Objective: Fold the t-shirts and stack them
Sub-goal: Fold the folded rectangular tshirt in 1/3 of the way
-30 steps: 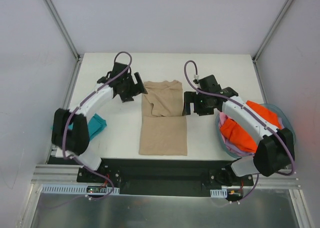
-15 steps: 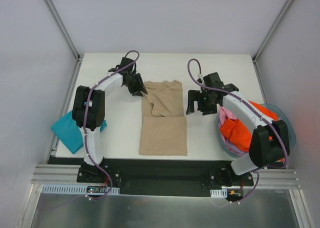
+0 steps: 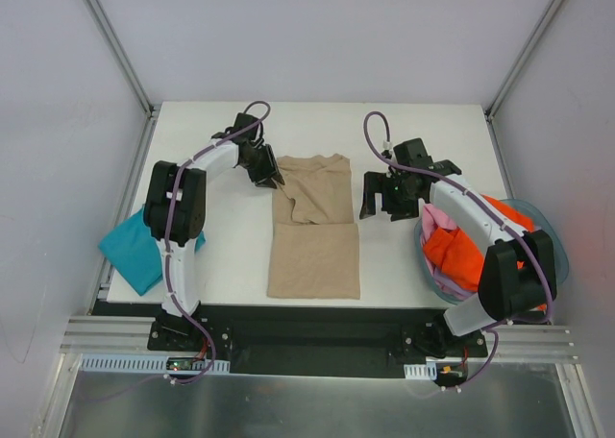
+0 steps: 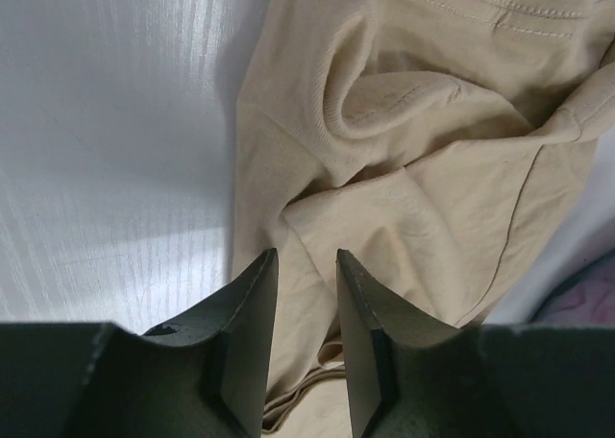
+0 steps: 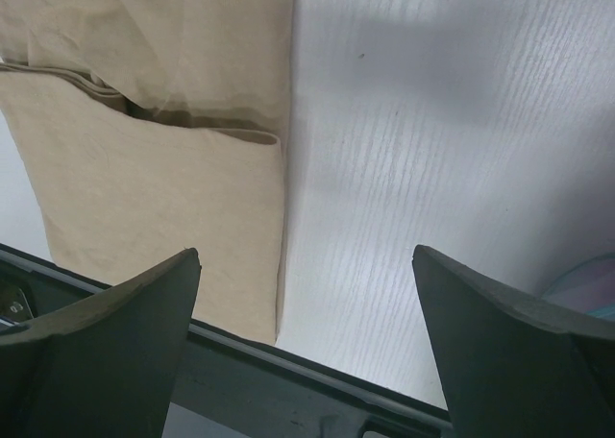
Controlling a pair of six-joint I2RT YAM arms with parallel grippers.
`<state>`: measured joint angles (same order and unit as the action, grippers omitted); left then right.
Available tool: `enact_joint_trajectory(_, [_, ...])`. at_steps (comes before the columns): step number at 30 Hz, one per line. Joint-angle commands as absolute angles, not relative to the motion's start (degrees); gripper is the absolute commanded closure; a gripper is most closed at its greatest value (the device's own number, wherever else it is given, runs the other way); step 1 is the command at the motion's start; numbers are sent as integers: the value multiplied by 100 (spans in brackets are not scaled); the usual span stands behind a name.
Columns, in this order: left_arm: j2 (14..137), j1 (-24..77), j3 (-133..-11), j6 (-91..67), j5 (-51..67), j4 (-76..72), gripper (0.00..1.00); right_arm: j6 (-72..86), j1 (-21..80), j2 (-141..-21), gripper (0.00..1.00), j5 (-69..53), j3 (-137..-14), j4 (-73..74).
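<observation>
left gripper (image 4: 300, 255) sits at the left edge of the tan shirt (image 3: 312, 227), up by the sleeve. its fingers are drawn close with a thin slit between them and tan cloth shows in that slit; i cannot tell if it is pinched. right gripper (image 5: 306, 255) has its fingers wide apart, holding nothing, over bare table (image 3: 413, 131) just beside the shirt's right edge. the tan shirt lies mid-table, far half rumpled. teal shirt (image 3: 130, 251) sits at the left edge; orange shirt (image 3: 456, 251) is in the basket (image 3: 557, 236).
</observation>
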<state>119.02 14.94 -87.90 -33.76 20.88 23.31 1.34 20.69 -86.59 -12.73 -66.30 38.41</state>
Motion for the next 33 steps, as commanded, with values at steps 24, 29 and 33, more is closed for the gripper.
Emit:
enact_joint_trajectory(24, [12165,1477,-9536,-3270,2127,2417,100,35,1916,-8701,3,-1362,-6741,3894])
enact_joint_trajectory(29, [12076,1450,-9694,-3103,1890,2417,100,44,1907,-8710,3,-1345,-6741,3894])
enact_joint_trajectory(33, [12094,1380,-9686,-3103,2004,2443,100,35,1907,-8666,3,-1318,-6732,3902])
